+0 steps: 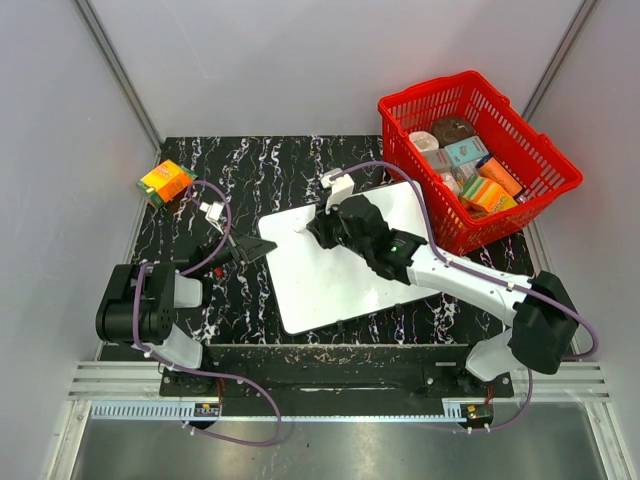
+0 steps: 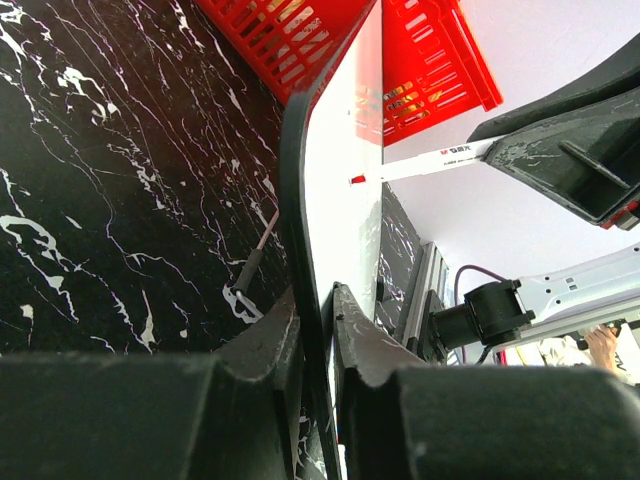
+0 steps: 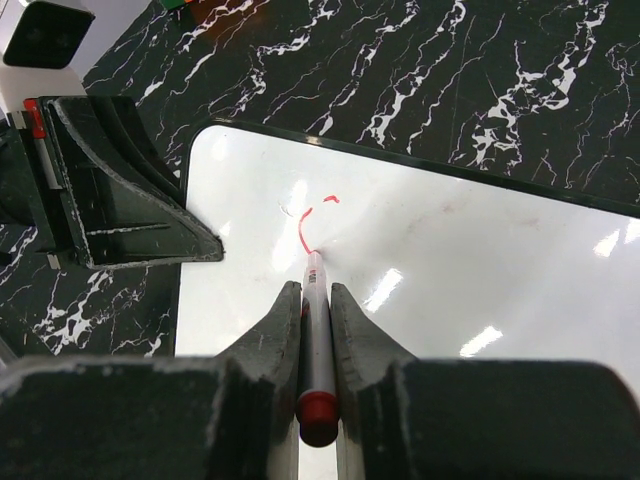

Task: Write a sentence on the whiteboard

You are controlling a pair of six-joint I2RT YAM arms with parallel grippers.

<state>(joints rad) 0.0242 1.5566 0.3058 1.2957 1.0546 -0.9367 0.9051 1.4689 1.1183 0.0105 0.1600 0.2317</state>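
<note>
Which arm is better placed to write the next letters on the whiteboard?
The right. The right claw is shut on the marker, its tip at the red stroke on the whiteboard. The left claw clamps the board's edge, steadying it.

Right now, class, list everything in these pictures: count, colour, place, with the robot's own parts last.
whiteboard: one, white, mid-table
stroke: one, red, on the whiteboard at the marker's tip
marker: one, white, red tip, in the right pincer
basket: one, red, far right
boxes: several, mixed colours, in the basket
carton: one, orange and green, far left
table: one, black marble
left pincer: black, shut on the whiteboard's edge
right pincer: black, shut on the marker
</note>
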